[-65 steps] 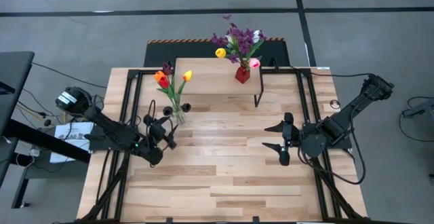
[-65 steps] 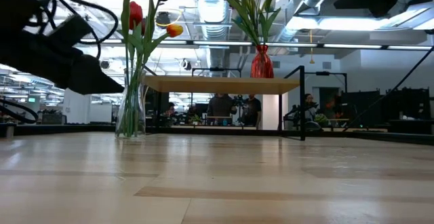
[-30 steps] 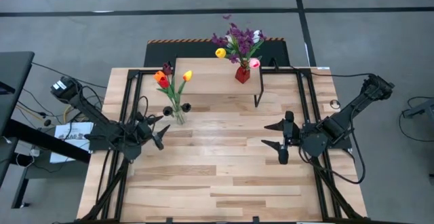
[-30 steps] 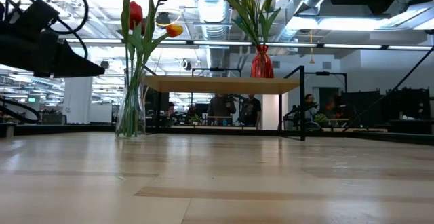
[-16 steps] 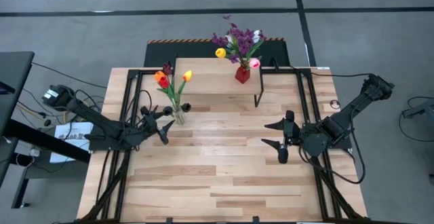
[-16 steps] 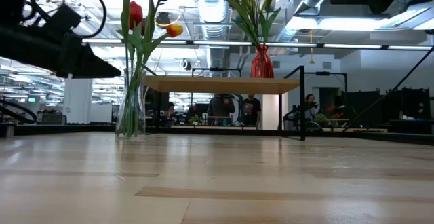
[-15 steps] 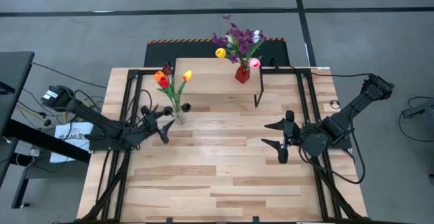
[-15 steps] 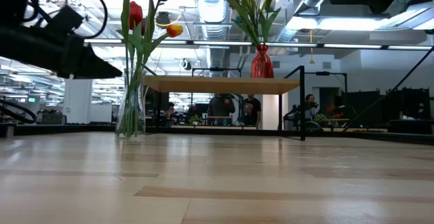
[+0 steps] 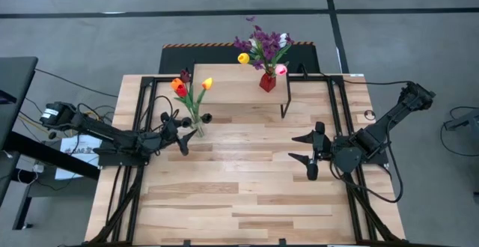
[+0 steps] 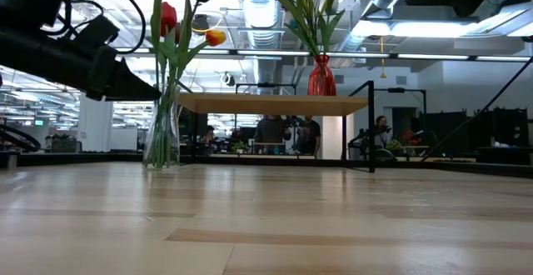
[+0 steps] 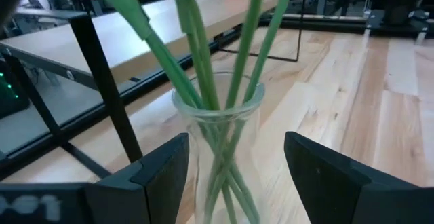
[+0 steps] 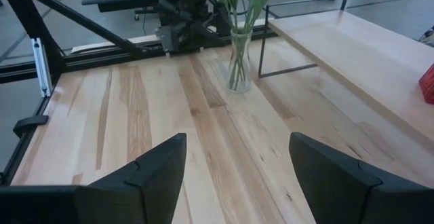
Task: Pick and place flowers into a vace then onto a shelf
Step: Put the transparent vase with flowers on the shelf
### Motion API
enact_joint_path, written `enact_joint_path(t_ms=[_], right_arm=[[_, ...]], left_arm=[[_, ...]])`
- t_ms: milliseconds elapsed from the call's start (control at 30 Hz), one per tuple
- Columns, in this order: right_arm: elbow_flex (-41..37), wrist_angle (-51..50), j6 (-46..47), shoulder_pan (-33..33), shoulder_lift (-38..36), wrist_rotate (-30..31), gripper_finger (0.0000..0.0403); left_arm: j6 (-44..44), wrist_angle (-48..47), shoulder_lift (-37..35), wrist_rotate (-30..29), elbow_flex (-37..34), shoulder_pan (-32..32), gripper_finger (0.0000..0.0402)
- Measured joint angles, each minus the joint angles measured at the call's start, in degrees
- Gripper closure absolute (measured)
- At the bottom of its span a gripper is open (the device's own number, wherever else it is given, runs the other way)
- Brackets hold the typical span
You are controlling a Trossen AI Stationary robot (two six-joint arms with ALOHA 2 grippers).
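A clear glass vase (image 9: 197, 127) stands on its base on the table, left of the shelf. It holds red, orange, yellow and black tulips (image 9: 187, 87) on green stems (image 11: 203, 61). My left gripper (image 9: 177, 132) is open and level. Its fingers stand on either side of the vase's neck (image 11: 218, 125) with a gap on each side. A red vase (image 9: 267, 81) with purple sprigs and yellow, pink and white flowers stands on the light-wood shelf (image 9: 232, 82). My right gripper (image 9: 301, 150) is open and empty over the table's right half.
The shelf's black legs (image 9: 285, 101) stand right of the glass vase, and its left leg (image 11: 102, 81) is close behind the vase. Black frame rails (image 9: 138, 127) run along the table's left and right sides. Bare tabletop (image 9: 239, 194) lies at the near middle.
My left gripper has gone toward the table's far edge and right, up to the glass vase, and its open fingers now stand on either side of the vase. The gripper has risen slightly and become flatter. The vase and flowers have stayed where they were.
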Motion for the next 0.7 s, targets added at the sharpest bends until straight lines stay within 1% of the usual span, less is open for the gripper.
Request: enact_joint_path(t_ms=[333, 600, 700], right_arm=[[0.0, 0.02, 0.02, 0.0, 0.0, -0.02, 0.0147], [0.0, 0.02, 0.0, 0.0, 0.0, -0.04, 0.0147], [0.0, 0.02, 0.0, 0.0, 0.0, -0.04, 0.0147]], left_arm=[[1.54, -0.13, 0.0, 6.33, -0.04, 6.3, 0.0168], [2.08, -0.15, 0.0, 13.35, -0.04, 10.74, 0.0168], [2.94, 0.22, 0.0, 15.03, -0.07, 11.94, 0.0168]])
